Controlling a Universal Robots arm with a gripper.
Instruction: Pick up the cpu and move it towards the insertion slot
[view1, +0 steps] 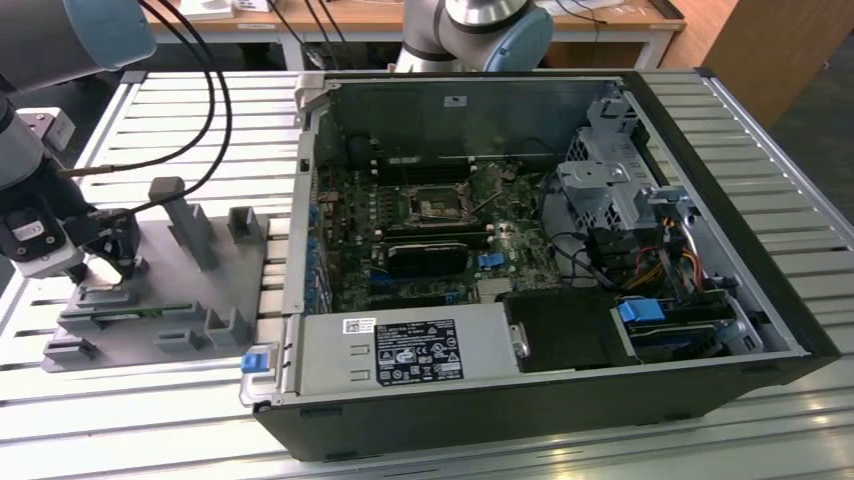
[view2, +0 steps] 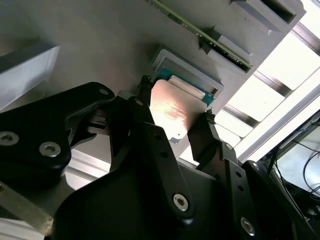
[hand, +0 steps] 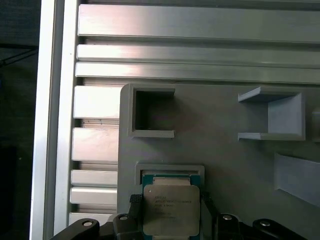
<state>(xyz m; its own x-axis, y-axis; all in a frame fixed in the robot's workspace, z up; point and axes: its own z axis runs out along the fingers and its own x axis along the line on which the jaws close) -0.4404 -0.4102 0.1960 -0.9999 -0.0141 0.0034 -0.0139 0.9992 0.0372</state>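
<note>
In both wrist views the cpu (hand: 171, 212) (view2: 172, 110), a flat square chip with a silvery top, sits between my gripper's (hand: 171, 216) (view2: 175, 111) two black fingers, which press on its opposite edges. It is still at its square holder (hand: 170, 176) of the grey plastic fixture (view1: 187, 300). In the exterior view my gripper (view1: 107, 262) is at the far left, over that fixture. The insertion slot (view1: 438, 205), a dark square socket with a metal frame, lies on the green board inside the open computer case, far off to the exterior view's right.
The fixture carries grey posts (view1: 180, 215) and open-sided blocks (hand: 150, 112). The case's raised wall (view1: 304, 200) stands between fixture and board. A long black module (view1: 427, 258) lies near the socket. Black cables (view1: 200, 60) hang above the slatted aluminium table (view1: 200, 110).
</note>
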